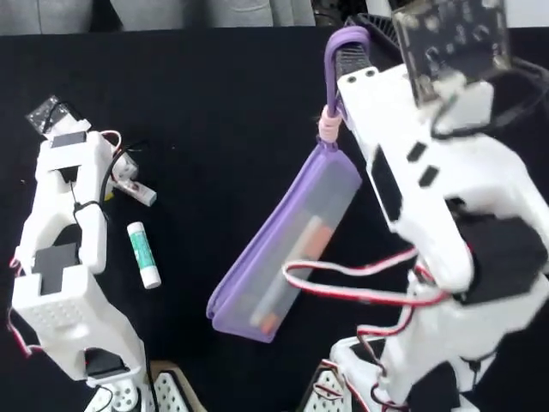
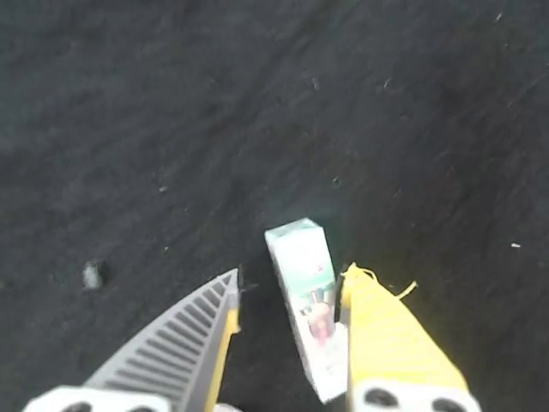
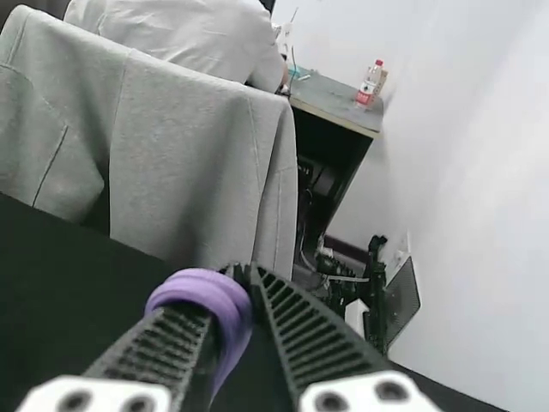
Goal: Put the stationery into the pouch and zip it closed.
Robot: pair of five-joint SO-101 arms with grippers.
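Observation:
A purple pouch (image 1: 287, 240) hangs slanted over the table's middle, its lower corner near the front; pens show through its clear side. My right gripper (image 1: 343, 53) holds it up by its purple strap loop (image 3: 204, 302), on which the right gripper (image 3: 244, 275) is shut. At the left, my left gripper (image 1: 126, 176) stands low over the black cloth, open around a small white and green box (image 2: 304, 287). The box lies close against the yellow finger (image 2: 390, 343), with a gap to the grey finger (image 2: 184, 343). A white and green glue stick (image 1: 143, 254) lies beside the left arm.
The black tablecloth (image 1: 214, 129) covers the whole table. A red and white cable (image 1: 360, 292) loops from the right arm across the pouch's lower part. Grey fabric (image 3: 129, 146) hangs beyond the table's far edge.

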